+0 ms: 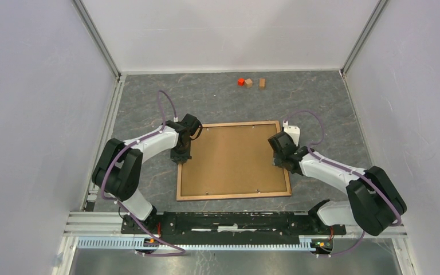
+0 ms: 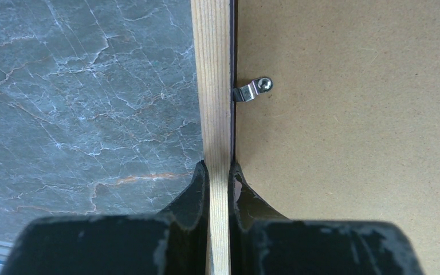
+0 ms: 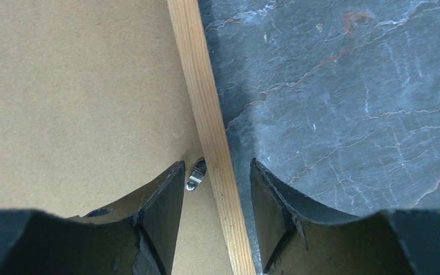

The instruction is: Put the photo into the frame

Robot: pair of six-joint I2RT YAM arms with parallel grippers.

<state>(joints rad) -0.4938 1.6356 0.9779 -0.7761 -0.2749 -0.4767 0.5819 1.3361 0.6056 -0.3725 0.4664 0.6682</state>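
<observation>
The frame (image 1: 232,196) lies flat on the table with its light wood side up, and the brown backing board (image 1: 232,159) fills it. The photo is hidden. My left gripper (image 1: 180,156) is shut on the frame's left rail (image 2: 216,103), one finger on each side. My right gripper (image 1: 279,162) is open and straddles the right rail (image 3: 206,114), with one finger over the board and one over the table. Small metal clips show by the rails in the left wrist view (image 2: 253,89) and in the right wrist view (image 3: 196,174).
A red block (image 1: 241,82) and two wooden blocks (image 1: 248,82) (image 1: 262,83) sit at the far edge of the grey marbled table (image 1: 332,114). White walls enclose the table on three sides. The metal base rail (image 1: 235,220) runs along the near edge.
</observation>
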